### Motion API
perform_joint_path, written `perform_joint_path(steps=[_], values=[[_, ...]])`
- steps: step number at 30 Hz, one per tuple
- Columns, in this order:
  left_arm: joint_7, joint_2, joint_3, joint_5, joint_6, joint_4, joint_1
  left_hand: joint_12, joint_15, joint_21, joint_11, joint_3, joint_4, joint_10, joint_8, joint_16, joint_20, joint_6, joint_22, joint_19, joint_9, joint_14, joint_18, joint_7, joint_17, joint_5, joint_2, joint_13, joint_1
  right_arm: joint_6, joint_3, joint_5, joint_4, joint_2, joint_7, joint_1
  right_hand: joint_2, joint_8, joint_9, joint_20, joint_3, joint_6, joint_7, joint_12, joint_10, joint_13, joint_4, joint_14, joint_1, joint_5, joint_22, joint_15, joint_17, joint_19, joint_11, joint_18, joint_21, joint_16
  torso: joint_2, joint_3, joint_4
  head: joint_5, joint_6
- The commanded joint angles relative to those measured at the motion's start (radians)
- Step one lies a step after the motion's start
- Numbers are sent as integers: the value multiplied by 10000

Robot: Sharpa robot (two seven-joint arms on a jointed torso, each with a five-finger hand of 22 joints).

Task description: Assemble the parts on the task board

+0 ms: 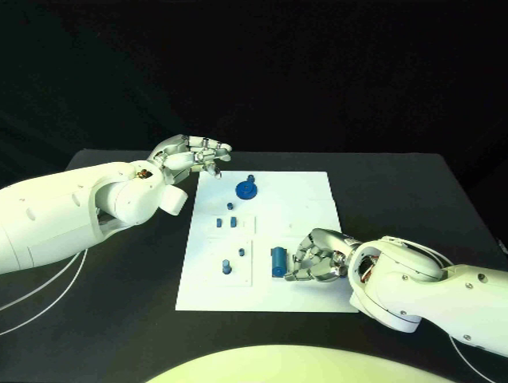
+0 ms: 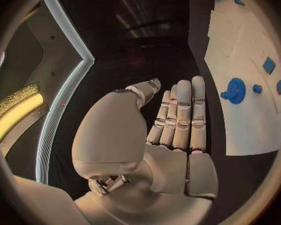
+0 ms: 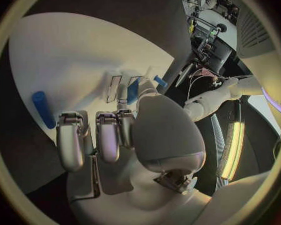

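The board [image 1: 279, 239], a white plate, lies in the middle of the head view on the black bench [image 1: 415, 199], running from just above centre down to the lower middle. Blue parts sit on it. A round disc [image 1: 247, 189] with a small knob above it stands near the board's upper left corner. Below it come a small peg [image 1: 230, 207] and a pair of short upright pieces [image 1: 227, 223] side by side. Lower left of the board holds another small piece [image 1: 242, 252] and a peg [image 1: 227, 268]. A cylinder [image 1: 277, 260] lies on its side in the lower middle of the board.

The right hand [image 1: 317, 257] rests over the board's lower right part, just beside the cylinder, its fingers curled down toward the plate. Whether it touches or grips the cylinder cannot be told from the head view. In the right wrist view the fingers [image 3: 72, 140] bend over the white plate and the cylinder [image 3: 43, 109] is right at the fingertips, partly hidden behind thumb and fingers, so whether it is held cannot be told.

The left hand [image 1: 196, 155] hovers at the upper left of the frame, off the board's upper left corner and near the disc. In the left wrist view its fingers [image 2: 181, 115] lie straight and close together with the palm bare, holding nothing; the disc [image 2: 234, 90] sits on the board [image 2: 250, 120] beside them.
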Motion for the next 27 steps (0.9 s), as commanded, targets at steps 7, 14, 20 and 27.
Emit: perform_joint_path(steps=[7, 14, 20, 27], values=[[52, 4, 6, 24, 166, -3, 9, 38, 33, -41, -9, 35, 39, -67, 56, 3, -12, -73, -11, 57, -15, -73, 149, -4, -18, 26, 36, -7, 12, -378, 10, 161, 458, -155, 539, 23, -99, -44, -16, -69, 45, 75, -12, 8, 214, 1551, 19, 848, -41, 14, 2484, -52, 1624, 898, -66, -184, -14, 35, -1, -2, -2, 16, 24], [51, 8, 6, 23, 170, -8, 8, 43, 32, -48, -8, 39, 33, -70, 59, -4, -13, -74, -17, 57, -15, -83, 149, -3, -22, 25, 35, -7, 24, -511, 20, 133, 436, -81, 545, 49, -99, -49, -33, -62, 187, 114, -13, 20, 226, 1565, 36, 853, -329, 5, 2488, -48, 1649, 903, -64, -187, 1, 43, 3, -3, 9, 13, 60], [48, 8, 6, 23, 168, 4, 8, 45, 32, -51, -8, 40, 32, -72, 60, -7, -13, -75, -19, 58, -16, -87, 149, -3, -23, 25, 35, -7, 28, -474, 22, 56, 183, 24, 488, 92, -104, -49, -34, -61, 193, 114, -13, 32, 233, 1574, 33, 858, -339, 4, 2498, -48, 1677, 914, -64, -194, 38, 54, 15, -11, 17, 17, 51], [42, 2, 6, 22, 164, 16, 9, 50, 33, -58, -6, 42, 33, -74, 62, -14, -13, -77, -23, 58, -16, -95, 148, -1, -27, 24, 35, -7, 30, -191, 23, -43, -92, 247, 397, 103, 66, -49, -43, -68, 434, 138, -40, 57, 255, 1599, -8, 862, -315, -226, 2510, -62, 1690, 928, -86, -204, 85, 59, 22, -1, 13, 45, 31]])
